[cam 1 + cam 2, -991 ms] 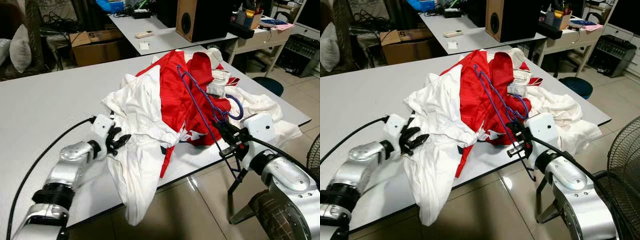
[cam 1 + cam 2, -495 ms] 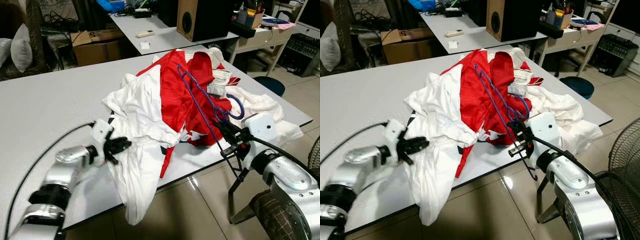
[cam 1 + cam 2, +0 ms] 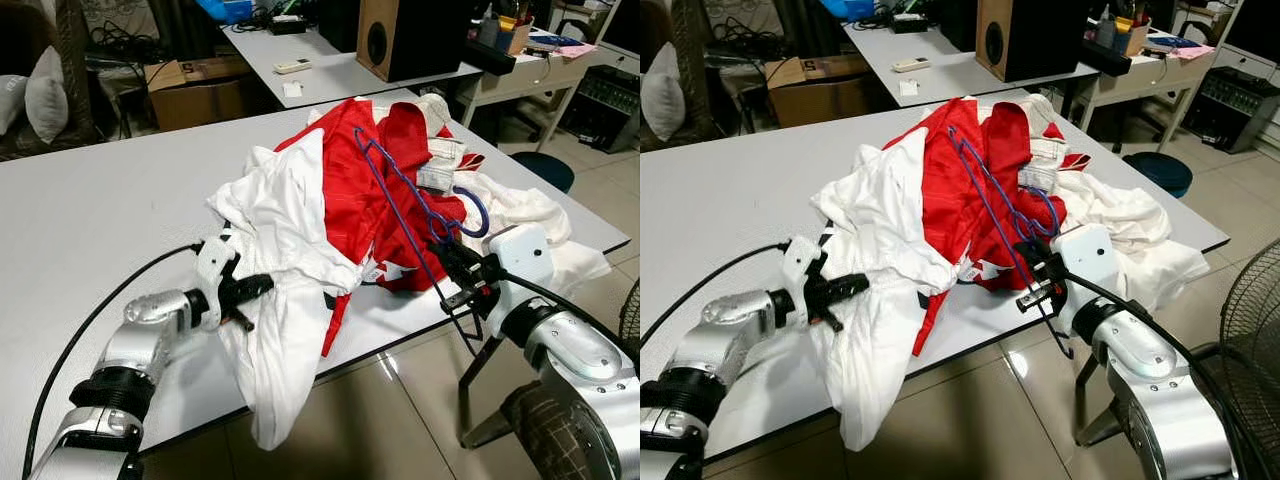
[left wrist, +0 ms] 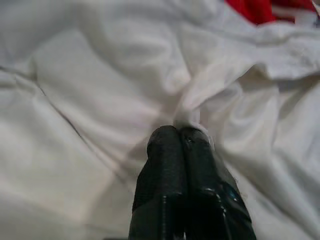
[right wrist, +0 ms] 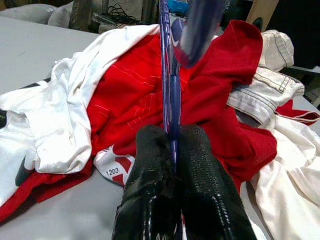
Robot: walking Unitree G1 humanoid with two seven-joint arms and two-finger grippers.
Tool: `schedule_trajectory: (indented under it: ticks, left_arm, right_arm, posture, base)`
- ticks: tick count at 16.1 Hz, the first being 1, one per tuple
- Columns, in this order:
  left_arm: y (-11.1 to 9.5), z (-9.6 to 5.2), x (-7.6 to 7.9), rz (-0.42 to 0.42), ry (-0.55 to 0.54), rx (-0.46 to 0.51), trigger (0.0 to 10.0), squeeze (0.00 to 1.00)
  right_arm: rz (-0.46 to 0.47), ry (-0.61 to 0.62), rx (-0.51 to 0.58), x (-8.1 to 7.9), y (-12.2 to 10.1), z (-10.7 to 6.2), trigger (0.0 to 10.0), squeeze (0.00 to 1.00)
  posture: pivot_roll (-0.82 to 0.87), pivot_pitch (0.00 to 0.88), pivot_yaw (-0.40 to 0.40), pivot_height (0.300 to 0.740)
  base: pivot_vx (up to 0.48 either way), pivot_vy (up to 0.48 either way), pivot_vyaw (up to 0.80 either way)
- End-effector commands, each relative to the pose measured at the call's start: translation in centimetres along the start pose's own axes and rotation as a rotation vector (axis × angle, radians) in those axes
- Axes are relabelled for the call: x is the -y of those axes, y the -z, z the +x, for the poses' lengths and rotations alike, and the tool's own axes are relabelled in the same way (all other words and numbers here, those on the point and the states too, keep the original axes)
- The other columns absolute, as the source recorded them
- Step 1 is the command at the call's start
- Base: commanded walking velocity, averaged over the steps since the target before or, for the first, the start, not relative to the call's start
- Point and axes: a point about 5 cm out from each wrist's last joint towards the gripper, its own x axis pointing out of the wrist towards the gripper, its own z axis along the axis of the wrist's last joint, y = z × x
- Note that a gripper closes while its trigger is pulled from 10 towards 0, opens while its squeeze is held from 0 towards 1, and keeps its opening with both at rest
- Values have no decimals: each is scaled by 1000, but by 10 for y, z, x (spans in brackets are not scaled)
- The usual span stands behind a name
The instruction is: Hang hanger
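Observation:
A purple wire hanger (image 3: 405,192) leans over a heap of red and white clothes (image 3: 340,210) on the grey table (image 3: 90,220). My right gripper (image 3: 447,262) is shut on the hanger near its hook (image 3: 473,214), at the table's front right; in the right wrist view the hanger wire (image 5: 169,75) runs up from between the fingers (image 5: 150,170). My left gripper (image 3: 262,286) is shut on a fold of the white garment (image 3: 285,330), which hangs over the front edge. In the left wrist view white cloth (image 4: 192,107) is pinched at the fingertips (image 4: 172,140).
A second table (image 3: 330,75) behind carries a black speaker (image 3: 415,35) and a remote. A cardboard box (image 3: 195,90) stands at the back left. A black cable (image 3: 100,310) trails from my left arm. A blue stool (image 3: 545,170) and a fan (image 3: 1250,330) stand on the right.
My left gripper has moved a little forward and right into the white garment and has closed on a fold of it. The right gripper and the hanger have hardly moved.

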Motion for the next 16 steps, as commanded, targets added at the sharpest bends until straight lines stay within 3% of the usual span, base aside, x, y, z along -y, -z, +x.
schedule_trajectory:
  ticks: [1,4,8,9,11,12,13,16]
  left_arm:
    - [-3,-3,-2,-24,-31,32,0,0]
    - [-25,-17,-13,-40,-99,142,0,0]
    - [-70,-44,-27,128,-160,219,0,0]
    - [-81,-51,-26,214,-143,200,0,0]
    - [-78,-48,-23,241,-134,156,0,0]
    - [-66,-42,-19,237,-112,99,10000,0]
    - [-53,-36,-16,211,-99,86,10000,1000]
    - [-26,-29,-16,195,-99,28,10000,1000]
  right_arm:
    - [-9,13,17,2,-3,2,10000,0]
    - [20,8,41,1,-5,3,10000,0]
    - [113,-80,100,-1,-9,-2,10000,0]
    - [125,-150,112,-4,-12,-5,10000,0]
    - [100,-188,101,-5,-12,-6,10000,0]
    - [83,-201,91,-7,-10,-6,10000,0]
    - [77,-198,87,-7,-9,-5,10000,0]
    - [73,-204,86,-6,-10,-8,10000,0]
  posture:
    - [-23,0,47,740]
    - [-16,0,46,740]
    - [-5,0,50,740]
    - [4,0,49,740]
    - [11,0,46,740]
    - [9,0,47,740]
    - [5,0,50,740]
    - [-7,0,58,740]
  base:
    - [0,0,0]
    - [0,0,0]
    - [0,0,0]
    - [0,0,0]
    - [0,0,0]
    - [0,0,0]
    - [0,0,0]
    - [0,0,0]
